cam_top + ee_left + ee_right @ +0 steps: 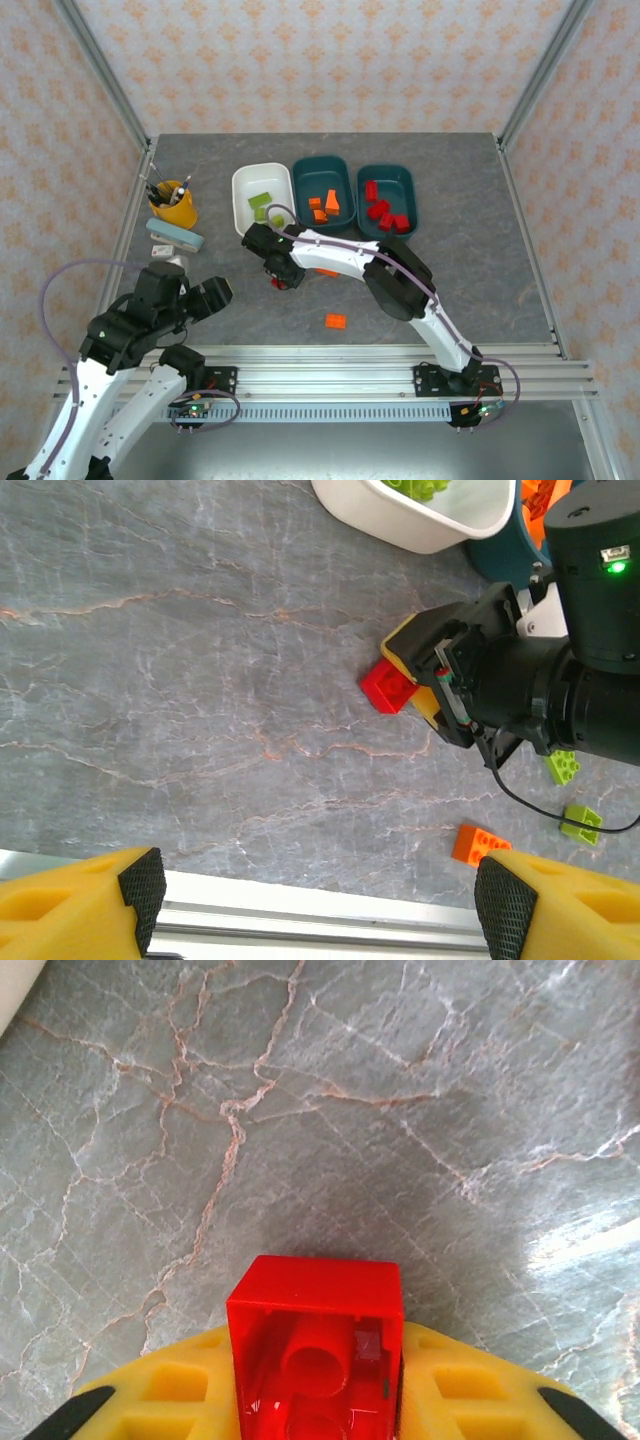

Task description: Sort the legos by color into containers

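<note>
My right gripper [283, 277] is shut on a red lego [315, 1330], held just above the grey table left of centre; the same red lego [390, 685] sticks out from its yellow fingers [160, 1390] in the left wrist view. My left gripper [320, 900] hangs open over the near left edge, nothing between its pads. Two orange legos [335, 321] and two lime green legos [562, 766] lie loose on the table. The white container [240, 195] holds green legos, the middle teal container [298, 185] orange ones, the right teal container [410, 195] red ones.
A yellow cup of pens [173, 203] and a light blue block [175, 237] stand at the left. An aluminium rail [330, 360] runs along the near edge. Metal frame posts rise at the table's back corners.
</note>
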Tool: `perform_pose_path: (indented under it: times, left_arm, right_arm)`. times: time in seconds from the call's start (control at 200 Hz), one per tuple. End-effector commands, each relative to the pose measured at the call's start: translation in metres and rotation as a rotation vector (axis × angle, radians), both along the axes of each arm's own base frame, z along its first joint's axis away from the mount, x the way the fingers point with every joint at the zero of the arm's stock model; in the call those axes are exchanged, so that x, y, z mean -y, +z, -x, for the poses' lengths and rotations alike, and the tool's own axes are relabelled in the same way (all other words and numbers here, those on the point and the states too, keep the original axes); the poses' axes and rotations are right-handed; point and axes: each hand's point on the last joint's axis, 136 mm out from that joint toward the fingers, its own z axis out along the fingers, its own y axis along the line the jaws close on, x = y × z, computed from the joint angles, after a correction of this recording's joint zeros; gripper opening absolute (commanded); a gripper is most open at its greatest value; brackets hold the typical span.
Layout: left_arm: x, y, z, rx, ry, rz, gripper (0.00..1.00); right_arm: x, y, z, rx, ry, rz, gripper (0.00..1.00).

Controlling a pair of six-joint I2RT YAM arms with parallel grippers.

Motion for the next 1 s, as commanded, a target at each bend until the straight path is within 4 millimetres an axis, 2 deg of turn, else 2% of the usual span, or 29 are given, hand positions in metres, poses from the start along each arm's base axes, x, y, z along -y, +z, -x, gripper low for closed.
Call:
perform_pose_path:
  times: [0.0,0.135,0.245,0.375,0.545,0.626,0.731,0.866,0.996]
  left_arm:
    - [0.021,-0.003,-0.006,-0.003,-0.063,0.081,0.84]
    - [0.036,-0.005,-0.02,-0.003,-0.075,0.151,0.83]
    - [0.048,-0.004,-0.038,0.007,-0.069,0.198,0.83]
    - [0.067,-0.002,-0.066,0.023,-0.067,0.243,0.83]
    - [0.105,0.006,-0.104,0.038,-0.124,0.209,0.83]
    - [0.127,0.009,-0.122,0.041,-0.158,0.181,0.83]
    - [0.153,0.015,-0.149,0.059,-0.165,0.185,0.83]
    - [0.181,0.018,-0.18,0.068,-0.169,0.205,0.83]
    - [0.201,0.021,-0.205,0.065,-0.188,0.201,0.83]
  right_arm:
    - [0.019,0.021,-0.004,0.075,0.022,0.065,0.28]
    - [0.032,0.053,-0.005,0.135,0.073,0.078,0.27]
    - [0.054,0.082,-0.008,0.184,0.108,0.11,0.27]
    - [0.092,0.112,-0.021,0.233,0.119,0.141,0.27]
    - [0.16,0.139,-0.052,0.27,0.136,0.216,0.27]
    - [0.194,0.143,-0.072,0.268,0.146,0.263,0.27]
    - [0.229,0.141,-0.1,0.26,0.18,0.329,0.27]
    - [0.269,0.131,-0.14,0.223,0.201,0.413,0.26]
    - [0.301,0.112,-0.174,0.141,0.194,0.494,0.24]
